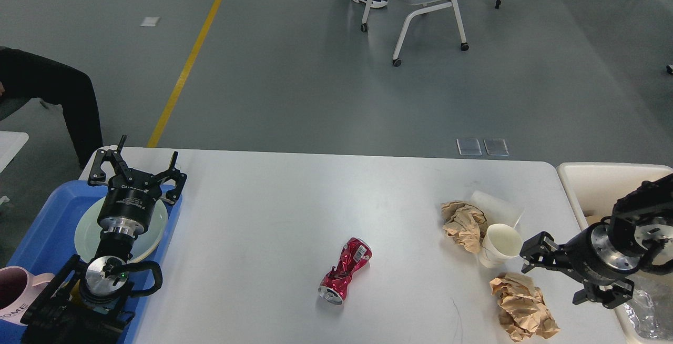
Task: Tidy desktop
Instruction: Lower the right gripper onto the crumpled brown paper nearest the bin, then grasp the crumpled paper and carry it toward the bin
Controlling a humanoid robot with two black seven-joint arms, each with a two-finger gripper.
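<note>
The big white tabletop (294, 202) filled the middle of the view, and it was not tidy yet. A crushed red can (345, 271) lay on its side near the middle. Over on the right sat a white paper cup (499, 245), standing upright with its mouth showing. One ball of crumpled brown paper (462, 224) touched the cup on its far side. Another brown paper ball (523, 307) lay just beside the cup, closer to the front edge. The right claw (557, 274) hung low near the cup, between the cup and the beige bin (594, 186). Its fingers looked fully open and held nothing. The left claw (138, 171) was far away on the other side, spread wide and empty, over a pale plate (157, 228) in the blue tray (47, 228). A pink mug (16, 291) also sat in that tray. I think the paper ball closer to the front edge was the next thing to grab. It could go wrong in a few ways. The cup was light and round, so a bump from one finger could tip it over. The claw could also squash its thin wall. The paper balls sat so close that the claw might push them off the front edge, or grab paper and cup together. The bin was near the arm, so a fast swing might knock it.
</note>
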